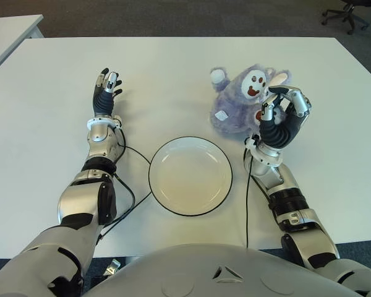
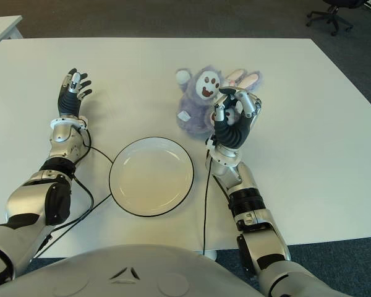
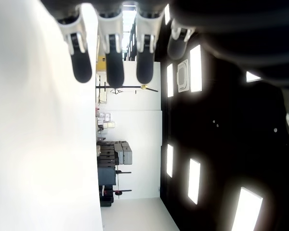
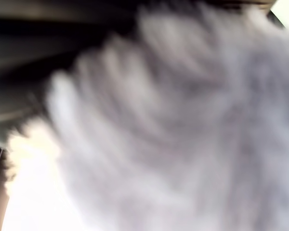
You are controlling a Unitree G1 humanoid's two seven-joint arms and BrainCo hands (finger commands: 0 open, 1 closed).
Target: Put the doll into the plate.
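A purple plush doll [image 1: 241, 102] with a white face sits on the white table [image 1: 173, 68], right of the middle and just beyond the plate. My right hand [image 1: 283, 110] is at the doll's right side, its fingers [image 1: 295, 99] and thumb curled on the fur. Fur fills the right wrist view [image 4: 173, 125]. The round white plate [image 1: 191, 179] with a dark rim lies near the table's front edge, with nothing in it. My left hand [image 1: 106, 86] shows far left of the plate, fingers [image 3: 108, 62] straight and holding nothing.
Black cables [image 1: 128, 189] run along both forearms beside the plate. A second table's corner [image 1: 9, 31] shows at the back left. An office chair [image 1: 347, 12] stands on the dark floor at the back right.
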